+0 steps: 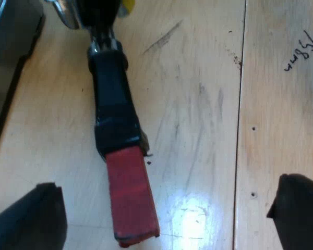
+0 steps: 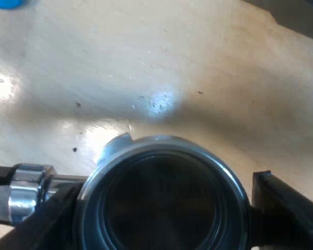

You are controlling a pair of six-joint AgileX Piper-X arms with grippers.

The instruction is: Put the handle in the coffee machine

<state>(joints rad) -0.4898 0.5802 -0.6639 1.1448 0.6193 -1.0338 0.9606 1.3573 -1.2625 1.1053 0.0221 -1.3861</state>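
The metal holder's dark handle (image 1: 112, 99) lies over the wooden table, and its red end (image 1: 130, 195) points toward my left gripper (image 1: 169, 208). That gripper is open, its two black fingers (image 1: 34, 219) spread wide on either side of the red end without touching it. In the right wrist view I look down into the holder's round metal basket (image 2: 161, 151). My right gripper (image 2: 164, 208) is shut on the basket, with a black finger (image 2: 281, 203) pressed against each side. The handle's chrome neck (image 2: 26, 195) sticks out sideways.
A dark edge of the espresso machine (image 1: 10, 47) runs beside the handle. A blue object, probably the tamper (image 2: 5, 2), lies on the table beyond the basket. A seam (image 1: 241, 104) and pen marks (image 1: 302, 49) cross the wooden tabletop.
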